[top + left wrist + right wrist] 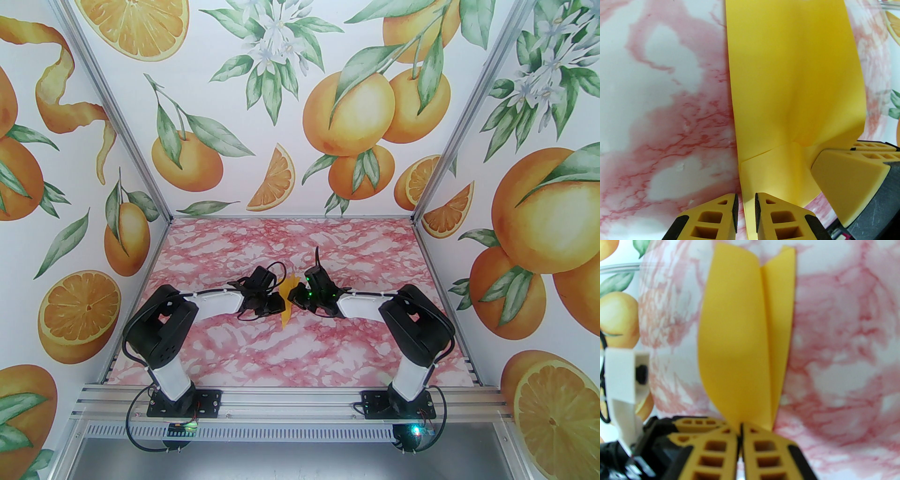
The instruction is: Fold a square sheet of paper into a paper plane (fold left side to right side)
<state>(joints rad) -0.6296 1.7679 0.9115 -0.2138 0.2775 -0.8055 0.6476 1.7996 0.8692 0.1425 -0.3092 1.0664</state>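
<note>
high rear view looks down; close wrist views seemingly share the paper (787, 70).

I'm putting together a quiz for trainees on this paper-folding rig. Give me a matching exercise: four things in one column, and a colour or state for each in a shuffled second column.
Column one:
1. left gripper
2. right gripper
3. paper sheet
4. table

Column two:
A. pink-and-white marbling
B. shut tight on the paper
C. yellow-orange, folded into overlapping layers
D. fingers slightly apart, with a paper edge between them

Pairs: 1-D, 2-B, 3-C, 4-A
</note>
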